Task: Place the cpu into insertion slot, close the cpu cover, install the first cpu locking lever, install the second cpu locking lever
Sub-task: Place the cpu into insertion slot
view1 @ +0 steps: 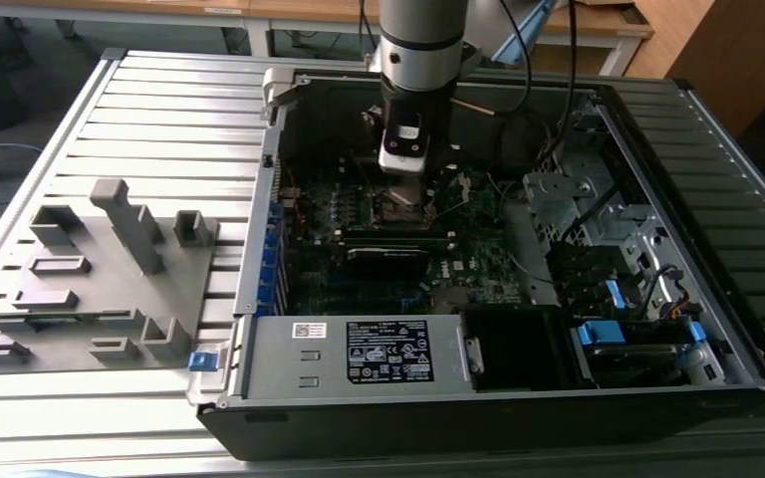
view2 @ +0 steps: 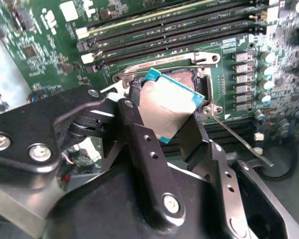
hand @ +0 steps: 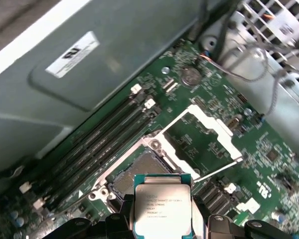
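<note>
The cpu [view2: 169,102] is clamped by opposite edges between the black fingers [view2: 139,134] of the gripper [view2: 164,119], with its silver top tilted. It is held just over the insertion slot [view2: 197,82], whose black recess is partly covered by it. Long memory slots [view2: 174,35] are seen beyond on the green motherboard [view2: 40,30], and a thin locking lever [view2: 239,137] is angled away beside the slot.

Setting: robotics lab or test bench. Evidence: a robot arm [view1: 422,40] reaches into an opened desktop computer case [view1: 489,428] (motherboard [hand: 269,149] exposed), which lies on a ribbed metal table [view1: 156,110]. A grey slotted parts fixture [view1: 104,289] sits just beside the case, with wooden desks [view1: 316,8] behind.
</note>
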### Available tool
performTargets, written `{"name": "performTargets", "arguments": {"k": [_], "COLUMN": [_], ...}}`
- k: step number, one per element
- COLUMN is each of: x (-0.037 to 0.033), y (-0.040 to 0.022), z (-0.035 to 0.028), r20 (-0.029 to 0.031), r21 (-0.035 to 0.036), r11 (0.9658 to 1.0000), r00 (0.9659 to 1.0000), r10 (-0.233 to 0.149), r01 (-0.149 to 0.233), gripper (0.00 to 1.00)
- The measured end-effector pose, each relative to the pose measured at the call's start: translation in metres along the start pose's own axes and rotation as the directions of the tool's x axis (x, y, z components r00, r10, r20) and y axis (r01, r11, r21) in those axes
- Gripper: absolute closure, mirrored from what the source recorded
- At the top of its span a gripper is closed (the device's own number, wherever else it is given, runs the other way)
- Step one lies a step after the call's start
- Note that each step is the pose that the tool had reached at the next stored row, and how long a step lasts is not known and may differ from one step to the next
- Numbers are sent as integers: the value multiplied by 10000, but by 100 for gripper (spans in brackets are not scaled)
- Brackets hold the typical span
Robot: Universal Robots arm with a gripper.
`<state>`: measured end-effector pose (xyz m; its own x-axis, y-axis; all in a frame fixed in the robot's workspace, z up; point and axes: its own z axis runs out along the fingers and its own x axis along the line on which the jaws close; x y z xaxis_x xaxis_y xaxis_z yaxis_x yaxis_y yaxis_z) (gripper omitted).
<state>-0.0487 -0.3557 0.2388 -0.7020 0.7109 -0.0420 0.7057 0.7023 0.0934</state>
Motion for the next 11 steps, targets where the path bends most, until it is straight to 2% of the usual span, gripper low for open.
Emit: {"name": "performTargets", "arguments": {"k": [3,6,9,11], "x": [0,1,1,1], "y": [-1,-1,-2,-2], "z": [8,16,22,25], "r20": [51,104,157,194], "r21": [22,41,57,66], "r11": [9986,9941,9869,9801], "r00": [9985,9941,9868,9800], "r10": [536,1082,1614,1982], "r01": [-536,-1083,-1615,-1983], "gripper": [46,46,46,46]}}
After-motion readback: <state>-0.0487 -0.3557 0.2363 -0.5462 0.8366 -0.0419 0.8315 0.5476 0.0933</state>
